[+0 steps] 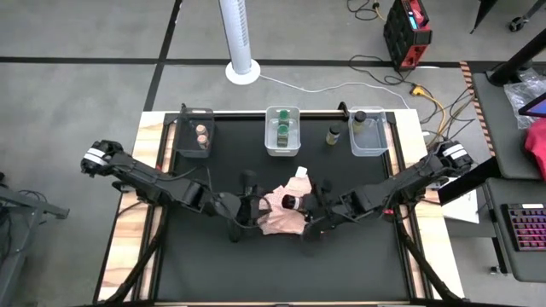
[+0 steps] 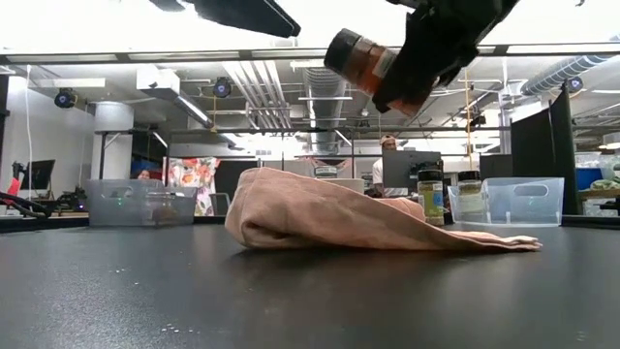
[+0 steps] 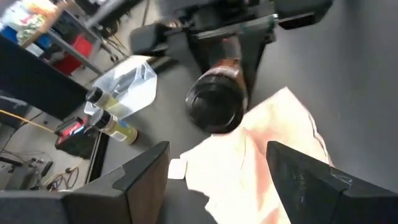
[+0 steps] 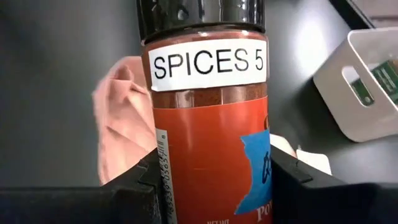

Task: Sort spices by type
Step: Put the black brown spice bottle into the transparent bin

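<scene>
lab: exposed ceiling ducts (image 2: 320, 87), monitors (image 2: 412, 167)

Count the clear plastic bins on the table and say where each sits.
3, in a row along the table's far edge: a left clear rectangular plastic bin, a middle bin and a right bin. None seems hidden.

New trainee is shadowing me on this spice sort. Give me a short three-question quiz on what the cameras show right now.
1. True or false: the right gripper holds the black-lidded jar lifted above the pink cloth.
2. Which bin holds the green-lidded jars? A) left bin B) middle bin C) right bin
3. Fill in: the held jar's white label reads "SPICES ___".

Key: 1 true; 2 B; 3 5.
</scene>
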You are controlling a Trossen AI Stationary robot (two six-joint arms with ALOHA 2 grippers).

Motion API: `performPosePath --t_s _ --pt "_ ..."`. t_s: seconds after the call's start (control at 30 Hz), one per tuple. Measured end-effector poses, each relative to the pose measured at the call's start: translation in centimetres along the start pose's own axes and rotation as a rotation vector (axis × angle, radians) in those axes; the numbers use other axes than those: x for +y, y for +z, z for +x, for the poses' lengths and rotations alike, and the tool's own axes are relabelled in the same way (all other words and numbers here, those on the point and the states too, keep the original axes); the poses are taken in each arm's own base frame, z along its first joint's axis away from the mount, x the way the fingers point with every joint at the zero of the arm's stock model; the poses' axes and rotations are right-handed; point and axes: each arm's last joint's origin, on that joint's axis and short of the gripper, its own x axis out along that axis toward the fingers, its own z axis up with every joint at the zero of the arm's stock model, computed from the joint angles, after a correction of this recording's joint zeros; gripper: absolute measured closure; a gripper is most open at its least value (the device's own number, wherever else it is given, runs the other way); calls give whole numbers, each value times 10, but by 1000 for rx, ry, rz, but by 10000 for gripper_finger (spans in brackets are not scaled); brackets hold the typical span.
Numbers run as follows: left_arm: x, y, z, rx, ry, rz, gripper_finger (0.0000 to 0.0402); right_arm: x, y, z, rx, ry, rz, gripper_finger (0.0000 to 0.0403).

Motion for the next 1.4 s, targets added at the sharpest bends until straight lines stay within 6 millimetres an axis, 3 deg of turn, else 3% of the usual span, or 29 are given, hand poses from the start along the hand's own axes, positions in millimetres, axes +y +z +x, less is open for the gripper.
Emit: performPosePath --t_s 0.3,0.53,0.8,1.1,1.4 --pt "-7 -33 -12 -333 -14 -149 150 18 -22 -1 -261 10 31 245" --pt "-19 -58 -9 -543 -11 -244 150 22 -18 5 -499 -36 -8 245" --pt "-28 -56 12 -610 17 -273 150 23 -11 14 -598 -63 -56 245" --pt "-30 -56 39 -741 49 -324 150 25 -11 14 -599 -43 -40 245" --pt "-36 -46 71 -740 47 -304 150 27 -15 19 -586 -42 -51 245"
